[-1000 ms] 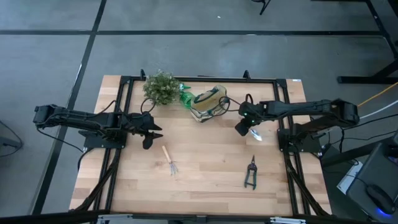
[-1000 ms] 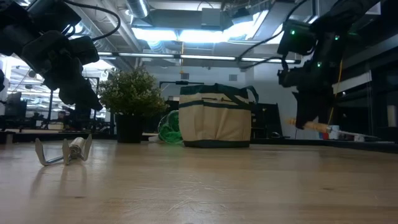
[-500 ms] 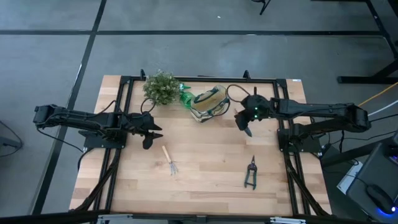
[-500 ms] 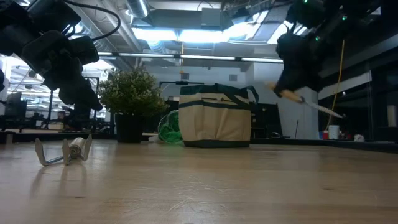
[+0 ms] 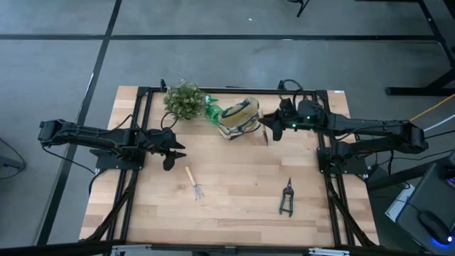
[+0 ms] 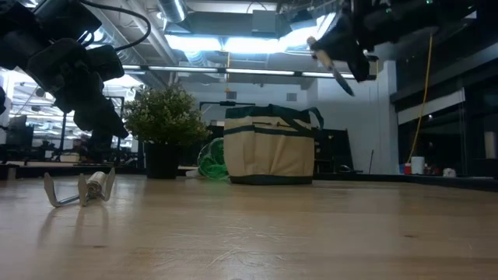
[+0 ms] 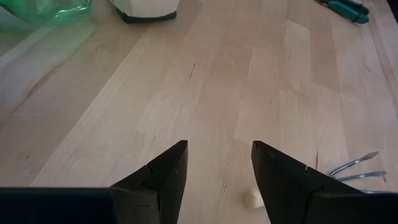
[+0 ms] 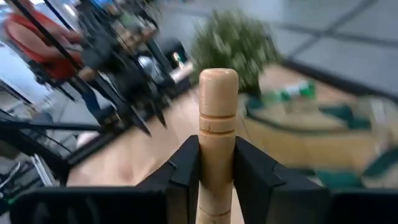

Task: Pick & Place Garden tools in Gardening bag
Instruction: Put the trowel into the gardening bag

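Observation:
The beige gardening bag [image 5: 238, 118] with green trim stands at the table's far middle. A bright green plastic tool [image 5: 212, 111] lies beside it. The wood-handled mini rake [image 5: 194, 183] and the black pruning shears [image 5: 286, 198] lie flat on the table nearer the front. My right gripper [image 5: 272, 129] hangs high, right of the bag, shut on a short wood-handled tool [image 6: 333, 64]. My left gripper [image 5: 175, 151] stands open above bare wood at the left, the rake's tines [image 7: 357, 171] just beyond its fingers. My right gripper pinches the tool's wooden handle [image 8: 217, 163] between its two fingers [image 8: 186, 167]. The handle's rounded free end [image 8: 217, 81] sticks out past the fingertips. The tool is lifted clear and tilted, its metal end [image 6: 345, 84] slanting down below the gripper.
A bushy potted plant [image 5: 183, 99] stands left of the bag at the far edge. Black frame rails [image 5: 135, 178] run along the table's left and right sides. Open wood lies between the rake and the shears.
My right gripper has risen and gone toward the bag and the far edge, tipping from pointing steeply down to nearly level. The wood-handled tool has swung up with it, staying in the hold.

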